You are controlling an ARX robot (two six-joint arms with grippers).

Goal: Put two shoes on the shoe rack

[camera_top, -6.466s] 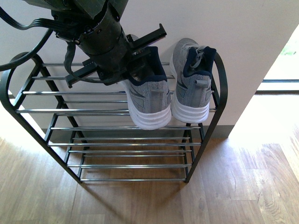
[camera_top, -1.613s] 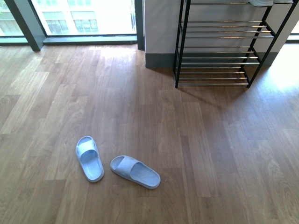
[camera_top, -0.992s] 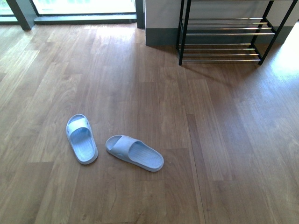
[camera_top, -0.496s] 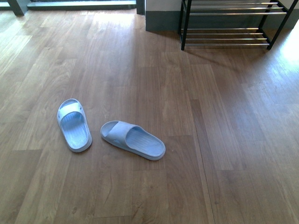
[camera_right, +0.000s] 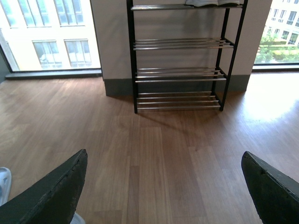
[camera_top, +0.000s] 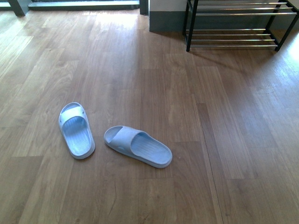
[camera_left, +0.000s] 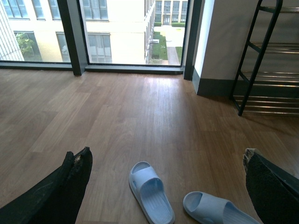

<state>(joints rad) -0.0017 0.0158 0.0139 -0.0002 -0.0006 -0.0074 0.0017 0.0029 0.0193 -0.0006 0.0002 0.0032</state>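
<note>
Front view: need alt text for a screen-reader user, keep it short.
Two pale blue rubber slides lie close but not touching on a wooden floor, the left-hand slide pointing away from the camera, the right-hand slide lying diagonally. The lowest tiers of a black-framed chrome-barred shoe rack show at upper right; no arm is in view.

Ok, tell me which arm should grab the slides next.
Left. Both pale blue slides lie left of centre in the front view and show just ahead of the left gripper's open fingers; the right gripper, also open, faces the shoe rack.
</note>
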